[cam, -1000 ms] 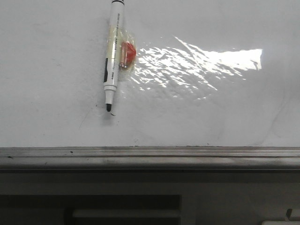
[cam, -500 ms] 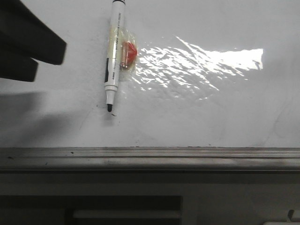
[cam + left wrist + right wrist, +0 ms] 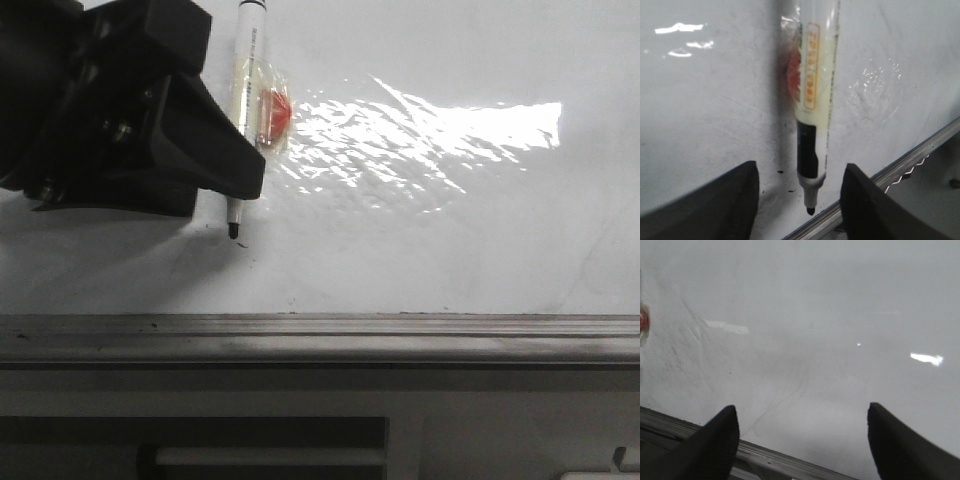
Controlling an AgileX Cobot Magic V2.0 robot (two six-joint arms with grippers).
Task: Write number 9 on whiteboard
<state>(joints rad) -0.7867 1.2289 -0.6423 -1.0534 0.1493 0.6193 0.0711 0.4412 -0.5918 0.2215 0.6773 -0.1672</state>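
Note:
The whiteboard (image 3: 450, 250) is glossy white and fills the front view; no drawn number 9 shows on it, only small specks and faint scratches. A white and black marker (image 3: 247, 60) hangs tip down on the board, fixed with clear tape over a red piece (image 3: 275, 108). My left gripper (image 3: 225, 170) is open and covers the marker's lower body from the left. In the left wrist view the marker (image 3: 812, 100) stands between the open fingers (image 3: 735, 200), apart from both. My right gripper (image 3: 800, 425) is open and empty over bare board (image 3: 815, 315).
A grey metal ledge (image 3: 400, 335) runs along the board's lower edge, also seen in the left wrist view (image 3: 900, 160) and the right wrist view (image 3: 780, 457). Bright glare (image 3: 430, 135) lies right of the marker. Dark shelving sits below the ledge.
My left gripper has come in from the left and moved right, now overlapping the marker's lower body. The marker has not moved.

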